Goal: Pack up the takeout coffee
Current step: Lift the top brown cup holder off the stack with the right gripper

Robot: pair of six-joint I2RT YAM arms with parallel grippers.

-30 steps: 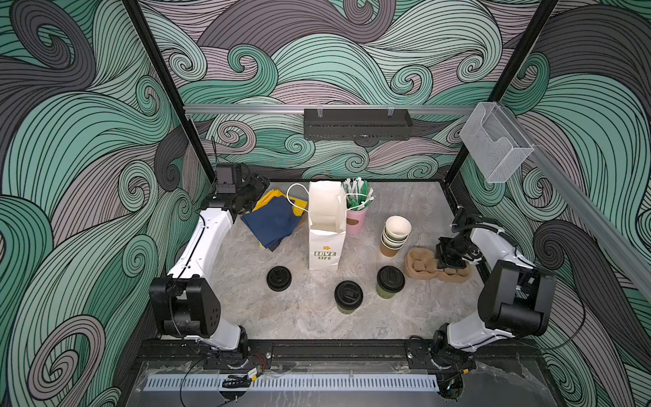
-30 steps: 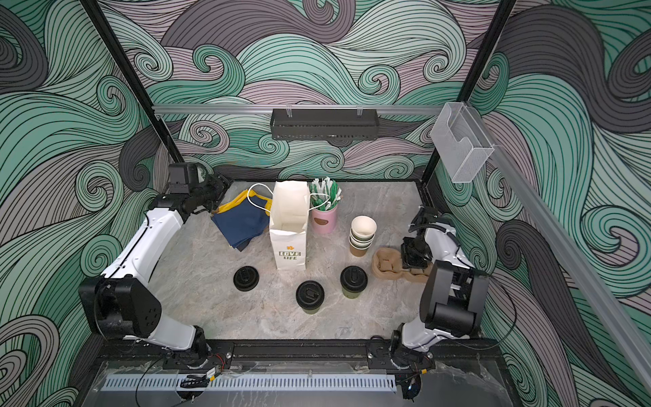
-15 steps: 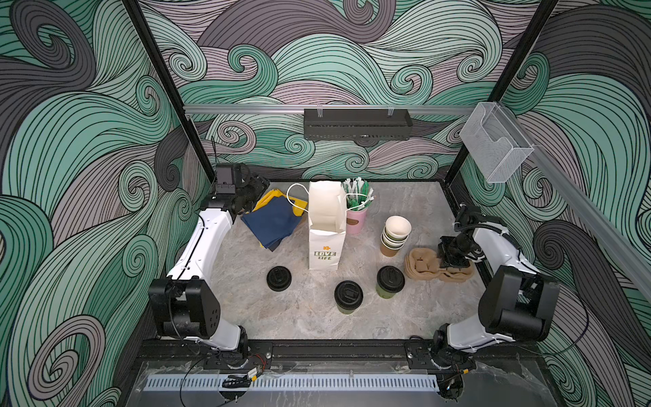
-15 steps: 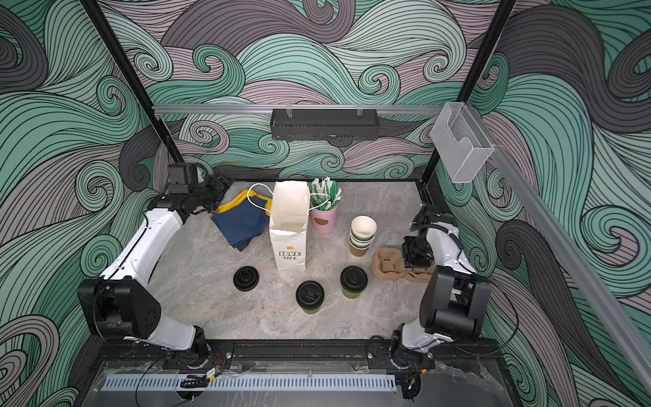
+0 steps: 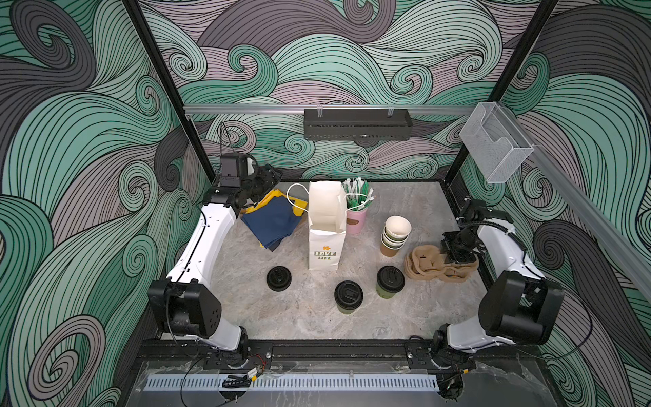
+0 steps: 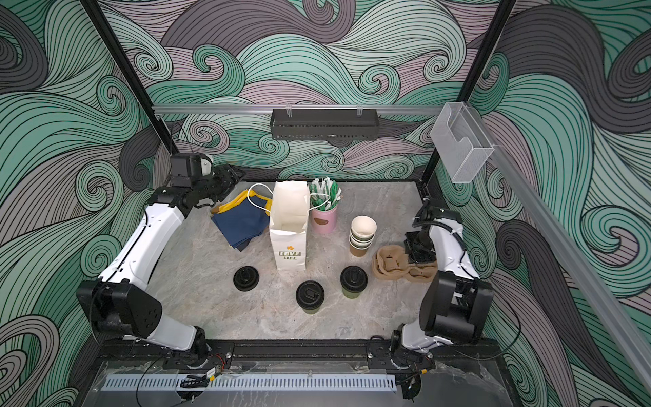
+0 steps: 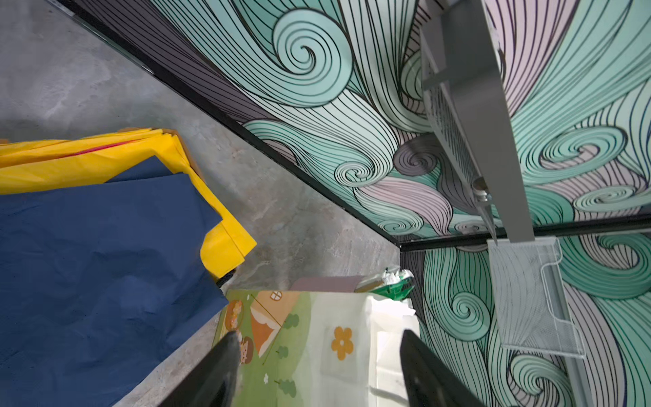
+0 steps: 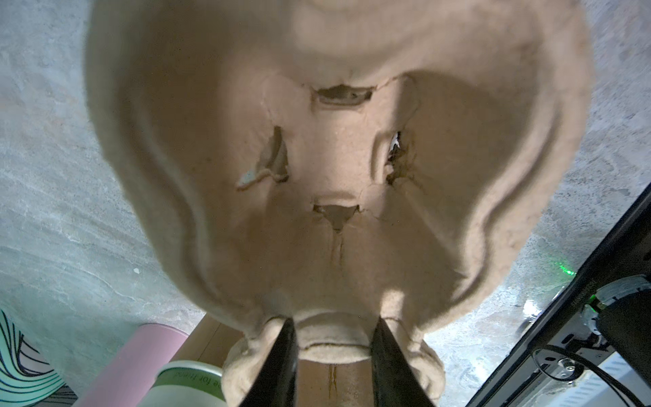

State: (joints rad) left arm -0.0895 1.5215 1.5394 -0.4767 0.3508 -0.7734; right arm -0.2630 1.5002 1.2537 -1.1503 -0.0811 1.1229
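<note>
The left gripper [image 7: 317, 334] is hanging wide open and empty near the white paper bag [image 5: 326, 225], the two lidded cups [image 5: 348, 295] [image 5: 390, 280] are standing on the table [image 5: 281, 317] before it, and the right gripper [image 8: 333, 324] is pinching the pulp carrier [image 5: 426, 264] by its rim, probably fetching it, so it is likely needing a lift toward the cups.

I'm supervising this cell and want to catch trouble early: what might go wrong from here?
The right claw pinches only one rim of the pulp carrier, which looks like several nested trays; extras may lift too.
The nearer lidded cup and the lidless cup stack stand close beside it; a swinging carrier could knock them.
The paper bag is tall and narrow; loading might tip it.
</note>
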